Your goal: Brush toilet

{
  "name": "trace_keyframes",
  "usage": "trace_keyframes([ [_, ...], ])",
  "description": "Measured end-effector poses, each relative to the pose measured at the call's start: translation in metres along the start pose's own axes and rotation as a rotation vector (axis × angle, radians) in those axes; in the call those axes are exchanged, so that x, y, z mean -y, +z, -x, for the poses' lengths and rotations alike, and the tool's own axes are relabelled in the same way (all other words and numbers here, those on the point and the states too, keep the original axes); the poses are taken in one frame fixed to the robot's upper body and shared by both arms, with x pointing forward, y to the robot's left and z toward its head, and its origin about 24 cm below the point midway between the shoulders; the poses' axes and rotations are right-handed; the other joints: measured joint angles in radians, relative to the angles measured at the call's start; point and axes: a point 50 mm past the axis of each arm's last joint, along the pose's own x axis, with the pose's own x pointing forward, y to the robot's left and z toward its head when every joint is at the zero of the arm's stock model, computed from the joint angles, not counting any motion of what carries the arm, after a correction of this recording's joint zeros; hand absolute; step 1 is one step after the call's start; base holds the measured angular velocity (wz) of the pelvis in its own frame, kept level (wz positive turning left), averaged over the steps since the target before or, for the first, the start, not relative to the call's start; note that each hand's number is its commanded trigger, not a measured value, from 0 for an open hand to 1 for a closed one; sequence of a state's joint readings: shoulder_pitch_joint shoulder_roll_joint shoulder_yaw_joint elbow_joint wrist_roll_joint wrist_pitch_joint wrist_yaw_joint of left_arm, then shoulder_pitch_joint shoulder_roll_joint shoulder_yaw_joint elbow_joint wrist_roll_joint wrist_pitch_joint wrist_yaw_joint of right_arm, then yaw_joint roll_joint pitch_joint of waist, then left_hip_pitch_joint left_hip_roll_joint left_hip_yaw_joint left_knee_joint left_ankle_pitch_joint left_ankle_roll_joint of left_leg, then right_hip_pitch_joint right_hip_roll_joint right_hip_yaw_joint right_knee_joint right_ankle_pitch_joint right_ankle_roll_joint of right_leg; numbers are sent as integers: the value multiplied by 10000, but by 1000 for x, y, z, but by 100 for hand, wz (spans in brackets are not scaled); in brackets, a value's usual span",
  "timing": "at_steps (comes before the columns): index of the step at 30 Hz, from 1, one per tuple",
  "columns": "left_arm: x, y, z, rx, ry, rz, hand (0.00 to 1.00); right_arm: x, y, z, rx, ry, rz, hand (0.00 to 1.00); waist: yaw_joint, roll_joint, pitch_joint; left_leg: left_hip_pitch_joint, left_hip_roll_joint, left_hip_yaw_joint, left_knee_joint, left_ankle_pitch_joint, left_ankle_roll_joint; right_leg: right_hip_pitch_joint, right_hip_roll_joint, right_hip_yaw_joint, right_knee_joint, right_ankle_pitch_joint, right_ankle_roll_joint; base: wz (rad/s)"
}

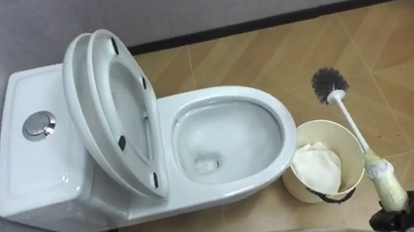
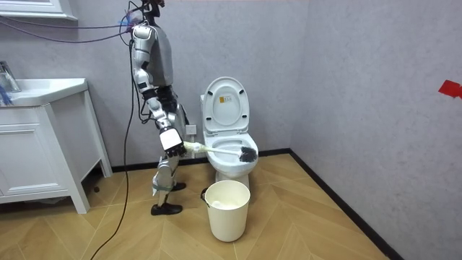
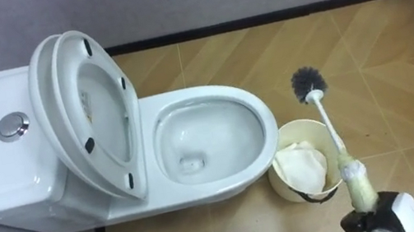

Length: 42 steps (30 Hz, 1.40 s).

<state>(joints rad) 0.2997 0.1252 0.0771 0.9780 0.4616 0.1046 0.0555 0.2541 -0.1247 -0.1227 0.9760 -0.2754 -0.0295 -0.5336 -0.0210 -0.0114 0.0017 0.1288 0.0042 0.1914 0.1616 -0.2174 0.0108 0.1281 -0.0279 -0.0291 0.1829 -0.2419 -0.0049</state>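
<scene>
Left eye view is showing the right robot hand (image 1: 408, 216) clasping the brush (image 1: 383, 178), likely light and stiff, by its padded handle end.

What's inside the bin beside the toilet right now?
A crumpled white bundle, bag or paper, lies in the bin, with the cream inner wall showing above it. Anything under that bundle is covered.

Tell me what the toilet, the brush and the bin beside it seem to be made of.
Toilet: glazed ceramic, likely; glossy white with soft highlights. Its raised seat and lid look like smooth plastic. Toilet brush: thin white plastic-looking shaft, dark bristle head, pale fuzzy-looking grip. Bin: cream, matt, probably plastic, with a pale crumpled bag inside.
</scene>
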Motion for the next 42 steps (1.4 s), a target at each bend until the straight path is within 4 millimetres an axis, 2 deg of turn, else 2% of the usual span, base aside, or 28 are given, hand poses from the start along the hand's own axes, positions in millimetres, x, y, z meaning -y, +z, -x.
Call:
trace_keyframes([
  [3, 1, -3, 1, -70, -25, -6, 0, 0, -2, 0, -118, 56, -77, 0, -3, 8, 12, -6, 0, -16, -3, 0, 0, -5, 0, -15, 18, 1, 2, 0],
  [11, 1, -4, 1, -111, -30, -5, 0, -2, -4, 1, -279, 184, -231, 0, -18, -42, -27, -38, -11, -36, 34, 2, -2, 9, -6, -42, 7, 4, -1, 0],
  [18, 2, -5, 1, -262, -44, -21, 0, -5, -19, 5, -879, 487, 86, 0, -66, -56, -33, -24, -7, -45, 67, 2, -2, 35, -7, -50, 9, 5, -5, 0],
  [32, 4, -11, 2, -494, -267, -26, 0, -7, -30, 8, -1441, 987, 350, 0, -15, -93, -32, 7, -7, -47, 85, 3, 0, 39, -5, 3, 7, 12, 10, 0],
  [37, 3, -10, 2, -543, -320, 21, 0, -14, -42, 11, -2099, 1910, 635, 0, -13, -160, -38, 17, -5, -47, 85, 3, -1, 39, -8, -3, 8, 11, 9, 0],
  [38, 3, -11, 2, -573, -326, 19, 0, -15, -43, 12, -2179, 2071, 681, 0, -12, -199, -59, 23, -6, -49, 85, 3, 0, 39, -10, -6, 11, 11, 9, 0],
  [42, 5, -13, 1, -856, -533, -29, 0, -22, -51, 17, -2782, 3357, 982, 0, -47, -207, -47, 31, -12, -61, 86, 3, 0, 65, -25, -31, 18, 11, 9, 1],
])
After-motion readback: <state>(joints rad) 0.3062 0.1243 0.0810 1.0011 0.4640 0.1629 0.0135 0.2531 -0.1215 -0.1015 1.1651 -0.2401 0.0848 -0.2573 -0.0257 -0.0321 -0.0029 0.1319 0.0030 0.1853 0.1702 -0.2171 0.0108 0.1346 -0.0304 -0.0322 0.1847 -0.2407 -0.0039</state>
